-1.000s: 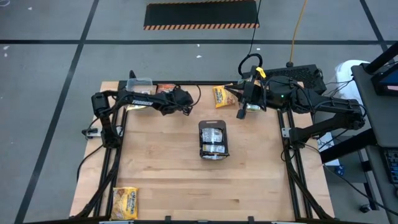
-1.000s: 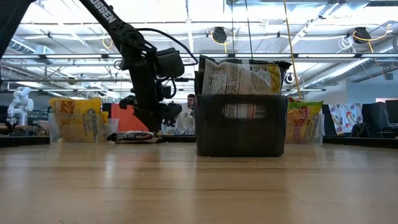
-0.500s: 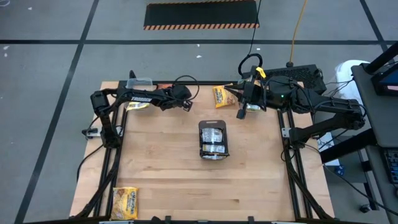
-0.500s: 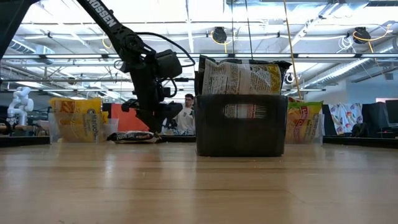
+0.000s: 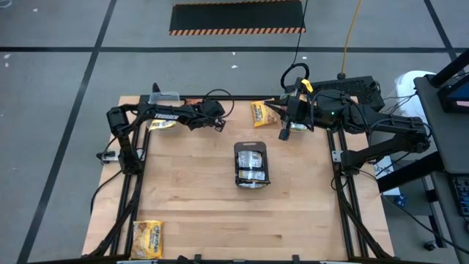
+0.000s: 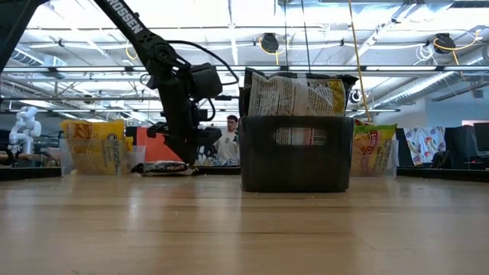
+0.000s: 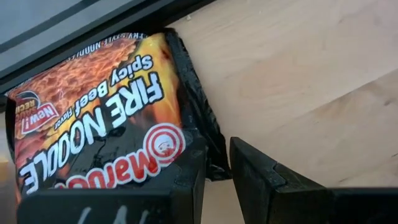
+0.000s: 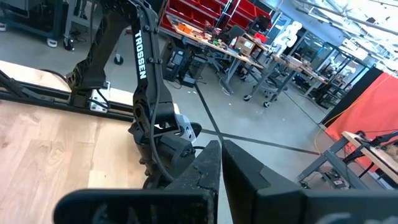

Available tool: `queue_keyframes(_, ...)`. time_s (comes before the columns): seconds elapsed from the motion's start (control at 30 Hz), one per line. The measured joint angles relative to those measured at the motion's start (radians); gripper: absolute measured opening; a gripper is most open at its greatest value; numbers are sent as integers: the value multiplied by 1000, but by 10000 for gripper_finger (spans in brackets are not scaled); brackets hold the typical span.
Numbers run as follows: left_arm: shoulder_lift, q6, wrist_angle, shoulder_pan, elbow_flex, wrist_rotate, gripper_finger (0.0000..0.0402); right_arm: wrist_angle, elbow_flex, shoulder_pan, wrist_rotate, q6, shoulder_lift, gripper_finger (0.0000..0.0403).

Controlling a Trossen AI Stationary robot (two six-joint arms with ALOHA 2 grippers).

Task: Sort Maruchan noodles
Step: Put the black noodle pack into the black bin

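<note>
A dark red-orange Maruchan "Fire Noodle" packet (image 7: pixel 99 118) lies flat at the table's far edge, left of centre; it also shows in the low view (image 6: pixel 164 166). My left gripper (image 7: pixel 216 177) stands over it, pointing down, part open at its edge; in the high view (image 5: pixel 208 117) the arm hides the packet. My right gripper (image 5: pixel 284 134) is shut and empty, held above the far right of the table. A dark tray (image 5: pixel 252 180) at the table's middle holds several packets standing upright (image 6: pixel 294 95). My left gripper has the packet's dark crimped side edge (image 7: pixel 211 155) between its two part-open fingers, near a corner. The fingers come from above, pointing down. The packet lies flat on the table, by the far rail.
A yellow packet (image 5: pixel 259 112) lies at the far edge and another (image 5: pixel 149 236) at the near left corner. A clear tub (image 5: pixel 165 97) stands at the far left. In the low view, a yellow packet (image 6: pixel 95 145) and a green-edged one (image 6: pixel 374 149) stand upright.
My left gripper has gone a little toward the table's far edge and turned, coming over the dark red packet, which the arm now covers in the high view. The packet has stayed flat on the table.
</note>
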Motion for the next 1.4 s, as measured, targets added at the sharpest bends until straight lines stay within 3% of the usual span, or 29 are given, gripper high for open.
queue_keyframes(1.4,9,-1,-3,5,0,17,81,30,0,0,0,-28,0,13)
